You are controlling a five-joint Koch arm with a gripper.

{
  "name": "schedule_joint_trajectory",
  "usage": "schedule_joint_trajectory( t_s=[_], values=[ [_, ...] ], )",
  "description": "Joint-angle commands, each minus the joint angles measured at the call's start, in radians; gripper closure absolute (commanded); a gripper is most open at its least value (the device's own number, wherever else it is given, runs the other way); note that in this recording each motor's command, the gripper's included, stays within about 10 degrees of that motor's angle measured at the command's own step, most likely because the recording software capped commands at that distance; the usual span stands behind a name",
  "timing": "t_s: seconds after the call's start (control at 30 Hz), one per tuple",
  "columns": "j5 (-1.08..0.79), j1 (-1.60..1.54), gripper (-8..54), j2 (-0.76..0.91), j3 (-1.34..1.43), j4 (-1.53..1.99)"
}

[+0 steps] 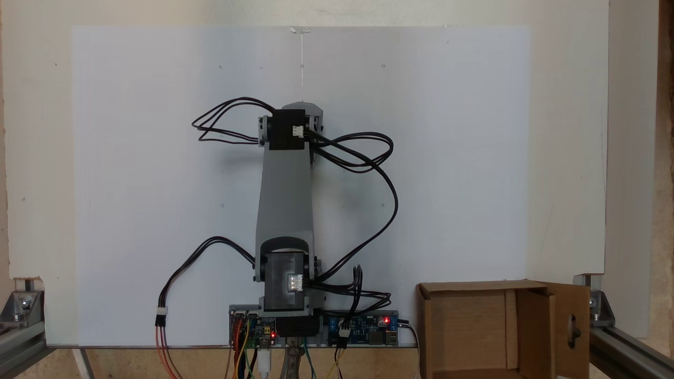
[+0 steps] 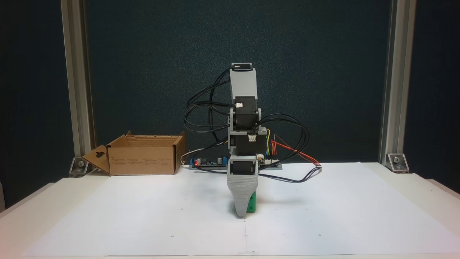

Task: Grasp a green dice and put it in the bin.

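The green dice point(image 2: 252, 205) is low over the white paper sheet near the table's middle, and a fixed view shows it mostly covered by the gripper. My gripper point(image 2: 242, 213) points straight down, its grey ribbed jaw in front of the dice. The other jaw is hidden behind it, so I cannot tell whether the dice is clamped. From above, the arm's wrist motor point(image 1: 287, 130) covers what lies below it. The bin point(image 2: 143, 160), an open brown cardboard box with a keyhole cut-out in one flap, stands beside the arm's base, also seen as the bin point(image 1: 427, 326).
The arm's base and its circuit boards point(image 2: 208, 162) sit at the far edge of the paper point(image 2: 143, 216). Black cables point(image 1: 368, 158) loop off both sides of the arm. Aluminium frame posts point(image 2: 390, 90) stand at the table's back corners.
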Motion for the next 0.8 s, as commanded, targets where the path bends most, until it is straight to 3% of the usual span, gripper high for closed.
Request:
schedule_joint_trajectory(
  t_s=[0.0,0.6,0.7,0.77],
  values=[
    [-0.015,0.003,6.7,0.008,-0.015,-0.006],
    [-0.041,0.015,7.1,0.006,-0.015,-0.018],
    [-0.041,0.015,14.1,0.006,-0.011,-0.018],
    [-0.040,0.015,14.8,0.006,-0.011,-0.017]
  ],
)
